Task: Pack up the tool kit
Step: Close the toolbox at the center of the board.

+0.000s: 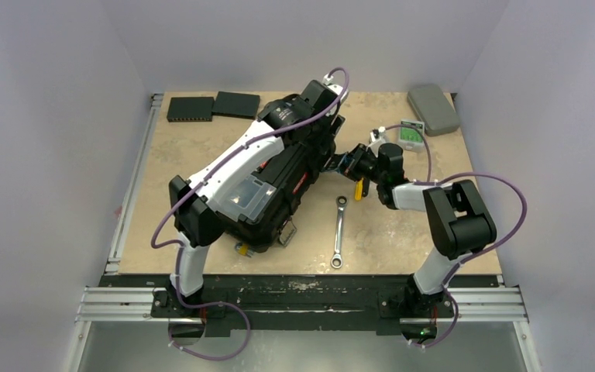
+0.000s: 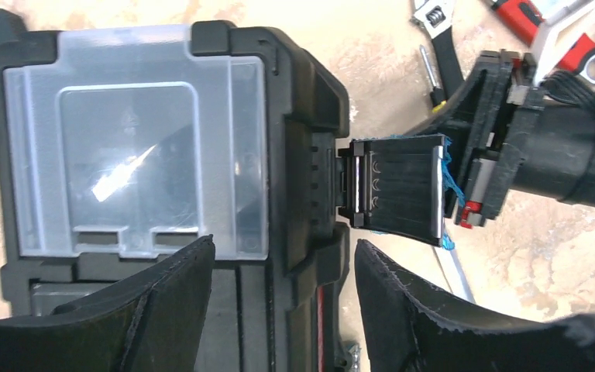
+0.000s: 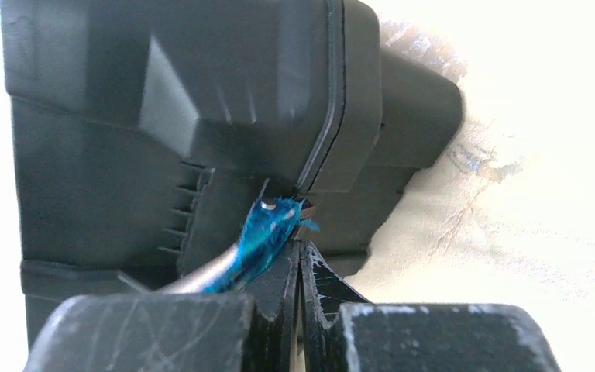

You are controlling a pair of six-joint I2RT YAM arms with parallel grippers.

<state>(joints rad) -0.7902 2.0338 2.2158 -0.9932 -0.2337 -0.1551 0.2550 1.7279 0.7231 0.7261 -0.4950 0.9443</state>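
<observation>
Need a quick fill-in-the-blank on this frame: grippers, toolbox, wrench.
1. The right gripper is ___, its tips against the toolbox.
2. The left gripper hangs ___ over the toolbox.
3. The compartment lid below the left gripper is ___ plastic.
4. In the top view, the wrench lies on the table, to the ___ of the toolbox.
Missing words: shut; open; clear; right.

One black toolbox (image 1: 283, 198) is sitting at the centre of the worktop (image 1: 403, 240), showing two clear lids (image 1: 246, 194). Two flat black boxes (image 1: 190, 108) are lying at the upper left, one grey case (image 1: 434, 108) at the upper right, and one small green-fronted box (image 1: 410, 134) beside it. One ratchet wrench (image 1: 338, 231) is lying right of centre. Two arms (image 1: 449, 217) are reaching in from the bottom edge. One adjustable wrench (image 2: 438, 23) is showing at the top of the left wrist view.
</observation>
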